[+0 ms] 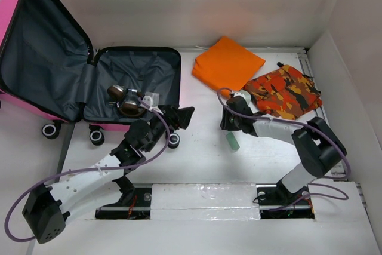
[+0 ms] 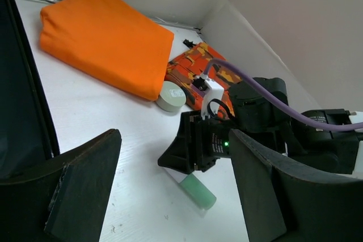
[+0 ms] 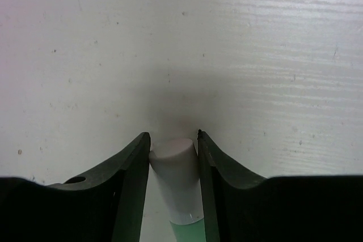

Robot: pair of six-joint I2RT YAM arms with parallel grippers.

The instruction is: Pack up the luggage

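From above: the luggage (image 1: pixel 45 52) lies open at the far left of the table (image 1: pixel 197 159), pink shell outward and grey lining up, with some brown items (image 1: pixel 124 101) already in its right half, though what they are is hard to make out from here. The left gripper (image 1: pixel 182 116) hovers at the case's near right corner. To the right, the right gripper (image 1: pixel 228 125) is down over a pale green tube (image 1: pixel 233 142) lying on the table. Farther off wait a folded orange cloth (image 1: pixel 228 63), a camouflage garment (image 1: pixel 282 91) and a small round tub (image 1: pixel 242 97).

From the left wrist: the left arm's fingers (image 2: pixel 85 185) stand spread wide with nothing between them, framing the right arm bent over the tube. A green light glows on that arm's wrist.

From the right wrist: both fingers (image 3: pixel 133 168) stand against either side of the tube's white cap (image 3: pixel 173 157), pinching it while it is on the table.

The step in hand looks to be the pickup of the tube. The next move calls for a firm hold on the round cap, a lift straight up, then a carry left and far over the case's rim to set the tube on the lining beside the brown items.

No brand, label or writing can be read in any view
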